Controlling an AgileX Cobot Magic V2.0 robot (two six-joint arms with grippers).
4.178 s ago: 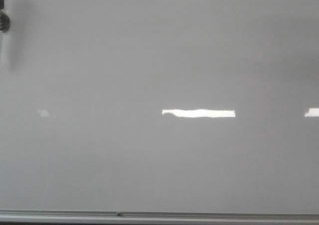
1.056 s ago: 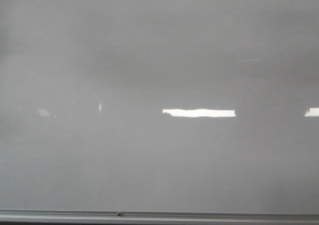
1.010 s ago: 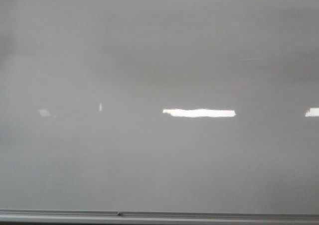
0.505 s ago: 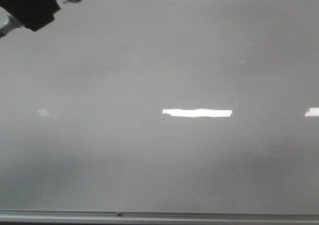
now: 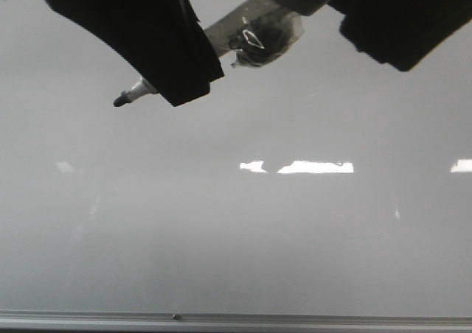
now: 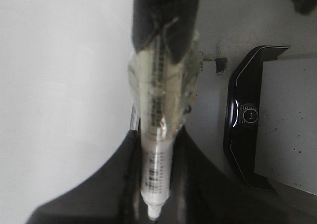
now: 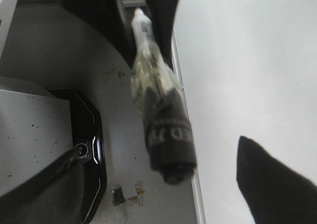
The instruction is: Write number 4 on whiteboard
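Observation:
The whiteboard (image 5: 236, 237) fills the front view, glossy pale grey, and no number 4 is written on it. A marker (image 5: 254, 34) wrapped in clear tape hangs across the top of that view, its tip (image 5: 118, 101) pointing left. My left gripper (image 5: 158, 46) is shut on the marker's white barrel (image 6: 157, 169), with dark fingers (image 6: 114, 184) close on both sides. My right gripper (image 7: 158, 187) stands open, its fingers (image 7: 272, 179) wide apart. The marker's black end (image 7: 171, 144) sits between them without touching.
A grey frame strip (image 5: 236, 320) runs along the board's lower edge. Beside the board stands a black device with a lit round button (image 7: 84, 149) against a pale grey box (image 6: 290, 120). Bits of tape (image 7: 126, 194) stick to the grey surface. Bright light reflections (image 5: 313, 167) lie on the board.
Half a second ago only a dark gripper finger and parts of the taped marker showed at the top left corner. Both grippers and more of the marker now show in the top of the front view.

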